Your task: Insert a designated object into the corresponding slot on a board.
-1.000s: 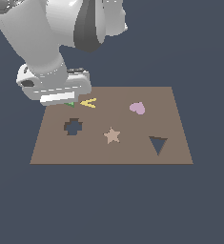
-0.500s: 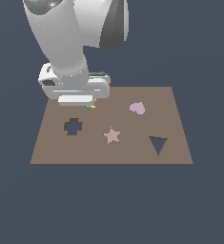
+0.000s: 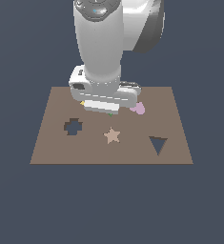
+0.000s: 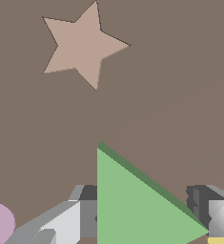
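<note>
Within that second I swung the gripper (image 4: 147, 217) toward mid-board (image 3: 180, 119); it apparently held the green triangle (image 4: 137, 205), clear of the yellow chevron (image 4: 223, 238), well short of the triangular slot (image 3: 157, 144).

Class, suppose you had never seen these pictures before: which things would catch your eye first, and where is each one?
The big white arm dominates the exterior view, its hand low over the far half of the brown board. In the wrist view a bright green triangle fills the space between the fingers. Near the board's front right corner sits the dark triangle slot.
</note>
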Controlling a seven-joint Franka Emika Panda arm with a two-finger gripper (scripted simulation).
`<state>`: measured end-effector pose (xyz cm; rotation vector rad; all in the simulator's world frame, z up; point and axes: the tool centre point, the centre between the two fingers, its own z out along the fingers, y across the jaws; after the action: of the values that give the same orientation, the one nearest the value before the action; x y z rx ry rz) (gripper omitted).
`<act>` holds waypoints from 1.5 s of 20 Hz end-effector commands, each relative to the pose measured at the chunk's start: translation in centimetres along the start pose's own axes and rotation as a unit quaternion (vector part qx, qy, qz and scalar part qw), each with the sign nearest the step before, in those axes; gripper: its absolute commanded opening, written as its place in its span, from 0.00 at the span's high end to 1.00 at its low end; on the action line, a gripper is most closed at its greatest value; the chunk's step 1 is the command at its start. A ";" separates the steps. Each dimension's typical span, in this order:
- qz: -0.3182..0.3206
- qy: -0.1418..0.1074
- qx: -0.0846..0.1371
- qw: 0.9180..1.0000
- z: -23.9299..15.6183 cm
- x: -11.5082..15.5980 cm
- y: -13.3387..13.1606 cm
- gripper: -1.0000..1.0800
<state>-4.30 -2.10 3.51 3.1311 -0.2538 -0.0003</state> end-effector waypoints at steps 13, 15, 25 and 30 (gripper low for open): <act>0.138 0.000 0.000 0.990 -0.4 4.8 -12.0 1.00; 0.153 0.000 0.000 0.988 -0.4 5.5 -13.2 1.00; 0.204 0.000 0.000 0.979 -0.5 8.5 -16.9 1.00; 0.216 0.000 0.000 0.976 -0.5 9.3 -17.7 1.00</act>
<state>7.48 13.72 4.02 3.0056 -0.9130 -0.0008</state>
